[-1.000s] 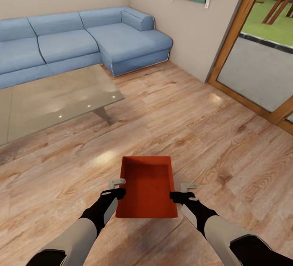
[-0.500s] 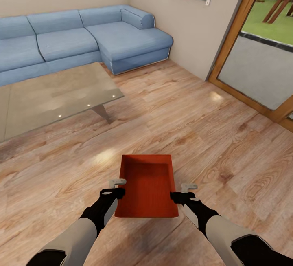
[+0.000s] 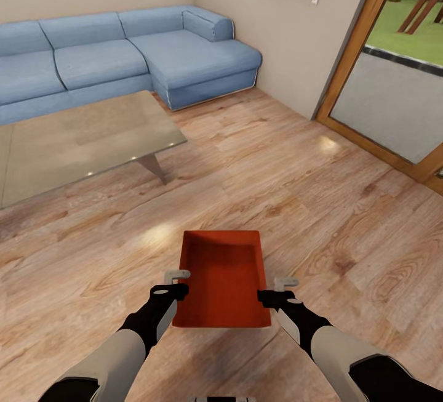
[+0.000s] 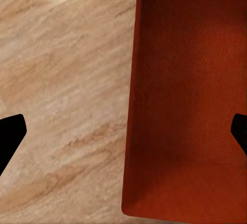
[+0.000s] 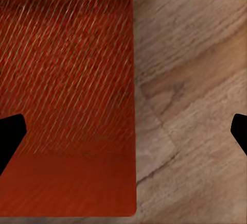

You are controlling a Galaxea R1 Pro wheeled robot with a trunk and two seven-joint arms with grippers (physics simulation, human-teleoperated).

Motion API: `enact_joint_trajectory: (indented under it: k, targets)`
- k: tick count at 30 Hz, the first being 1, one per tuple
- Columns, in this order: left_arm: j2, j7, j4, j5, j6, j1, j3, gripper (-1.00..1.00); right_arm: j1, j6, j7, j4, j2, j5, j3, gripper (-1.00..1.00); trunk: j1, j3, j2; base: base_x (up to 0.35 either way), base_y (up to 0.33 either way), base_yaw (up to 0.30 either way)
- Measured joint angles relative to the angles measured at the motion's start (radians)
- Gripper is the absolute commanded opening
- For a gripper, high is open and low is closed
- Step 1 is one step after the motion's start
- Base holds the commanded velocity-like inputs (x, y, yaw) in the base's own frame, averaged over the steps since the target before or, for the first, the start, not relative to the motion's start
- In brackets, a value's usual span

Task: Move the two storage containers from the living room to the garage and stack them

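Wood-plank floor (image 3: 295,168), red container (image 3: 223,279) between left end effector (image 3: 175,285), right end effector (image 3: 277,289)

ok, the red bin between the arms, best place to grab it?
By its two long side walls, one tool from each side. The bin is open-topped with thin upright walls, and its long axis points away from the robot. The left tool and right tool already flank those walls; each wrist view shows a wall edge running between the fingers, so straddling the rim looks workable.
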Motion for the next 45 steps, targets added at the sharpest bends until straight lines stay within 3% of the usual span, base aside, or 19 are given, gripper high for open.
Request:
enact_joint_trajectory:
  k: [45]
  targets:
    - [0.002,-0.003,-0.001,0.000,0.000,0.000,0.000,1.00,0.000,-0.026,-0.002,0.025,0.003,0.003,0.000,1.00,0.173,-0.141,-0.315,0.000,0.000,0.000]
